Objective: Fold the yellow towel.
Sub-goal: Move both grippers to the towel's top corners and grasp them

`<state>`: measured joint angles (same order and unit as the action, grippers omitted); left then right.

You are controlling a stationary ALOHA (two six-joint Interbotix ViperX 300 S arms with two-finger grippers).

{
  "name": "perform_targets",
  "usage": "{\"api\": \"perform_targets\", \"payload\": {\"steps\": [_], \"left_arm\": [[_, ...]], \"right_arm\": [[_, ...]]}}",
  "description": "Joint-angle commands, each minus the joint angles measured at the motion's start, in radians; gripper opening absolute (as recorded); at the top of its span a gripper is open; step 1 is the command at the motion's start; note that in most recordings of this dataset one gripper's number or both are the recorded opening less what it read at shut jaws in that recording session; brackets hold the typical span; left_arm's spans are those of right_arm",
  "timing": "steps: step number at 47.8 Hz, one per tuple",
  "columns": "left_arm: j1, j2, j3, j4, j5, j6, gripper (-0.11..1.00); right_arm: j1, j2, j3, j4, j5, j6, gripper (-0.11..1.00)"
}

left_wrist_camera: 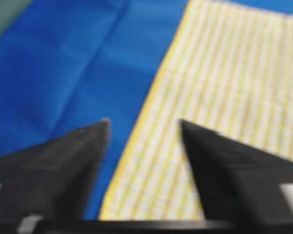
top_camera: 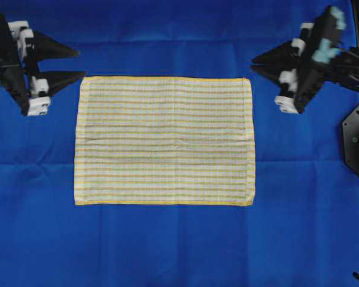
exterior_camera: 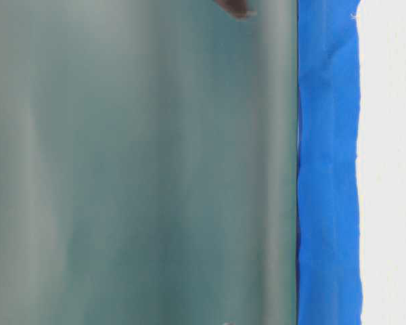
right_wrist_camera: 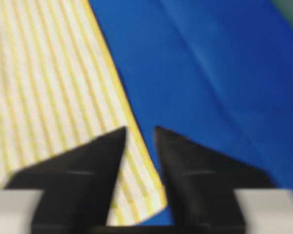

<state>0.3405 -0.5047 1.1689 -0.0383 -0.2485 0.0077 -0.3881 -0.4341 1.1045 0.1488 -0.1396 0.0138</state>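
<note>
The yellow towel (top_camera: 164, 140) lies flat and spread out in the middle of the overhead view, white with fine yellow stripes and a yellow hem. My left gripper (top_camera: 81, 64) hovers just off its far left corner, open, fingers pointing toward the towel. In the left wrist view the left gripper (left_wrist_camera: 143, 122) straddles the towel's (left_wrist_camera: 224, 87) hemmed edge with nothing between its fingers. My right gripper (top_camera: 253, 64) sits just off the far right corner, jaws narrower but apart. In the right wrist view the towel's (right_wrist_camera: 44, 83) corner shows below the right gripper (right_wrist_camera: 139, 128), not pinched.
A large plain blue cloth (top_camera: 167, 245) covers the table under the towel. The right arm's black body (top_camera: 356, 137) stands at the right edge. The table-level view is a blurred green surface beside a strip of blue cloth (exterior_camera: 328, 169).
</note>
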Motion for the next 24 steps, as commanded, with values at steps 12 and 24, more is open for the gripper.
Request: {"api": "perform_targets", "payload": {"steps": [12, 24], "left_arm": [[0.072, 0.262, 0.006, -0.003, -0.141, -0.002, 0.78], [0.086, 0.423, 0.009, -0.003, -0.247, -0.002, 0.76]], "right_arm": [[-0.04, 0.244, -0.06, 0.012, -0.054, 0.002, 0.68], [-0.066, 0.348, -0.051, 0.021, -0.104, 0.002, 0.64]]}}
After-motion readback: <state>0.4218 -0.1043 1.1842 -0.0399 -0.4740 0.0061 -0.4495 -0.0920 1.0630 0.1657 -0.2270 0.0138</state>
